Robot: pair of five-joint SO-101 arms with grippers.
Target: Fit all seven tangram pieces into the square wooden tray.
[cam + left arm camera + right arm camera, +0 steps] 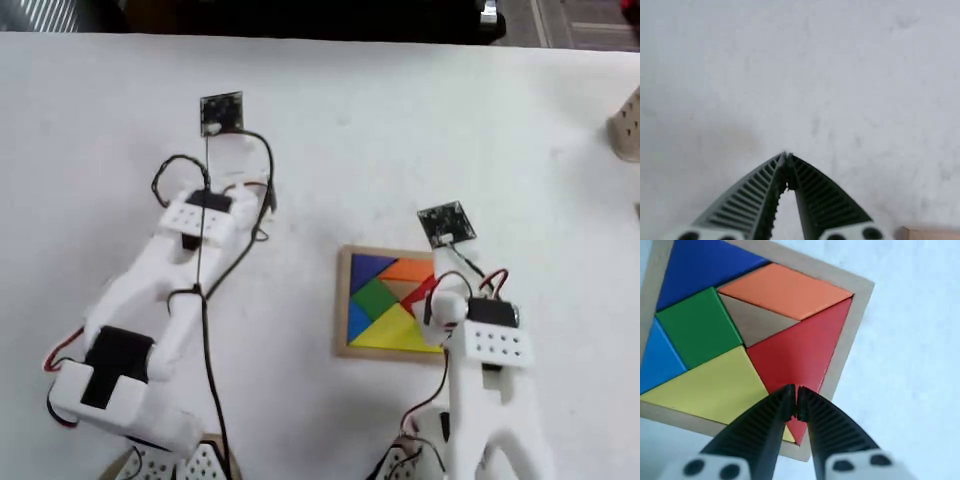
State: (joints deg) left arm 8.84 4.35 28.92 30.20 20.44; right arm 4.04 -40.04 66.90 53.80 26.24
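Pressed together at the tips, the right gripper [795, 401] hangs over the square wooden tray [846, 340]. Its two dark fingers [765, 430] are ribbed plastic with toothed inner edges, and there is nothing between them. The tips sit over the red triangle [802, 352], near the narrow end that runs toward the tray's rim and just beside its seam with the yellow triangle [715, 387]. I cannot tell whether they touch the red surface.

The tray is pale, unpainted wood with a raised rim, and it lies flat on the white table [330, 130] directly in front of the right arm. Its filling is flat, matte and straight-edged, packed edge to edge:
- a dark blue triangle [700, 265] in one corner
- an orange parallelogram [785, 290] along the rim next to it
- a green square [697, 327]
- a small light blue triangle [655, 360]
- the two large triangles, red and yellow, which meet at the centre

Between the orange, green and red shapes is a small tan triangle [752, 322]. I cannot tell whether it is a wood-coloured piece or bare tray floor.

The left gripper [786, 165] is also closed, with its grey ribbed fingertips meeting at a point and holding nothing. It is over bare, faintly mottled white table. From above, that arm reaches across the table's left side, well apart from the tray [343, 300].
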